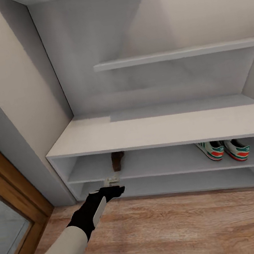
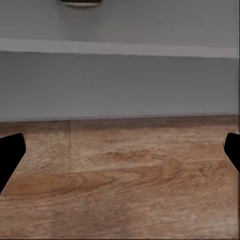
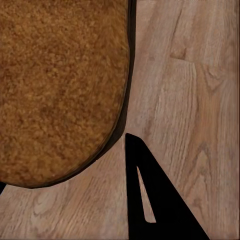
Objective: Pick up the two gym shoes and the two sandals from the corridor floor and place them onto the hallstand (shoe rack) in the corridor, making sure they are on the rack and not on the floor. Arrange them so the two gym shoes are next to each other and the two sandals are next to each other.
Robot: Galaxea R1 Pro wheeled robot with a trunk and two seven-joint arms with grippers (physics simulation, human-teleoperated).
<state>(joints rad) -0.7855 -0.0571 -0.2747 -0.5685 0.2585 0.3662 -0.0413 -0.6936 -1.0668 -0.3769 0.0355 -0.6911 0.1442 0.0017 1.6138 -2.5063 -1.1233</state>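
The two gym shoes (image 1: 210, 149) (image 1: 238, 149) stand side by side at the right of the hallstand's (image 1: 156, 128) middle shelf. One dark brown sandal (image 1: 117, 160) sits on the same shelf toward the left; its underside (image 2: 80, 2) peeks in at the edge of the left wrist view. Just below and in front of it, my left gripper (image 1: 114, 186) (image 2: 120, 150) is open and empty over the corridor floor (image 1: 182, 229) at the lowest shelf's front edge. My right gripper (image 3: 65, 165) is shut on the other sandal (image 3: 60, 85), a brown oval with a dark rim, its finger (image 3: 160, 205) against the rim.
A wooden door frame (image 1: 12, 184) and a grey wall corner (image 1: 29, 161) stand close on the left of my arm. An upper shelf (image 1: 176, 54) juts out above the bench top. Wood-plank floor stretches in front of the rack.
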